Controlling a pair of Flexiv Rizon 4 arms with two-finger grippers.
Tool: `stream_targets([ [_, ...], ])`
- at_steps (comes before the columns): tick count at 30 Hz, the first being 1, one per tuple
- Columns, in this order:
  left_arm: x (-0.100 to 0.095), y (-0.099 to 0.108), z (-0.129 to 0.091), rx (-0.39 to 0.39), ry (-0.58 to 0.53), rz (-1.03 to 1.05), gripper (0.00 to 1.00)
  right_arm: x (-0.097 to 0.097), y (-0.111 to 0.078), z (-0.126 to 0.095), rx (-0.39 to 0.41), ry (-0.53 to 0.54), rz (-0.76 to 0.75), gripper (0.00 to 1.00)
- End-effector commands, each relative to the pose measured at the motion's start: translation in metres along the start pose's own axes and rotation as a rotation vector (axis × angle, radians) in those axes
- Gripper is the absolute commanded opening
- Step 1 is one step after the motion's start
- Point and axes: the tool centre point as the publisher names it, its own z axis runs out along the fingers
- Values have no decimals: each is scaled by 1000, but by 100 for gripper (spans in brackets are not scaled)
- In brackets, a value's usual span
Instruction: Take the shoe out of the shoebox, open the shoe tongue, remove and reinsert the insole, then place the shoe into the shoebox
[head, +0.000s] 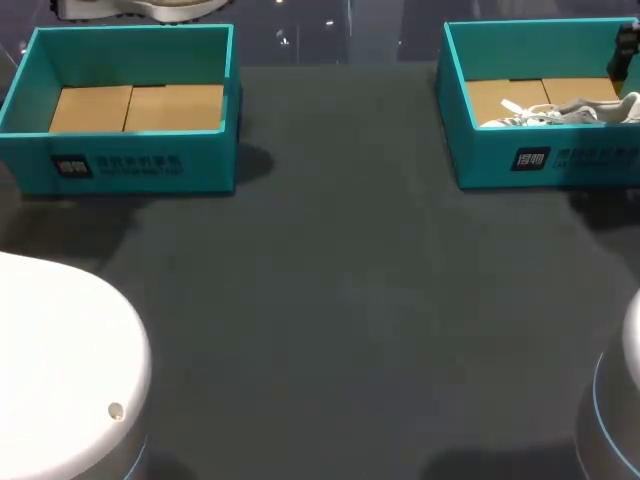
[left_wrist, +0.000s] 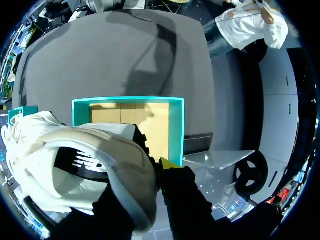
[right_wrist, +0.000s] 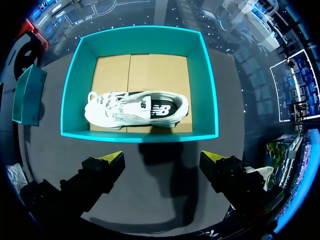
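White low-top sneaker with a black logoed insole showing in its opening stands sole down on the cardboard floor of the teal open-topped shoebox on the right (right_wrist: 140, 136), its toe toward the other box and its laces loose. From the head view only its laces and upper (head: 545, 112) show over the box's front wall (head: 540, 160). The right claw (right_wrist: 162, 159) hangs over the dark grey surface (head: 330, 300) just in front of that box, its two yellow-tipped fingers spread wide with nothing between them.

A second teal shoebox on the left (head: 120, 160) stands well apart from the first, with only its bare cardboard floor showing. The left claw (left_wrist: 147, 172) is closed on a second white and cream sneaker (left_wrist: 75, 165), held in the air beyond this box's far side; one yellow fingertip presses against the shoe's black-treaded sole, and the other finger is mostly hidden under the shoe. In the head view a sliver of that shoe (head: 150, 8) shows past the left box's far wall.
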Motion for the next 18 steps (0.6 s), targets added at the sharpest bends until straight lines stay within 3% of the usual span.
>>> stream_targets([
  [1, -22, -39, -12, -53, 28, 12, 0, 0, -1, 0, -1, -2, 1, 100],
  [18, -137, -158, -18, -17, 46, 127, 0, 0, -1, 0, -1, -2, 1, 100],
])
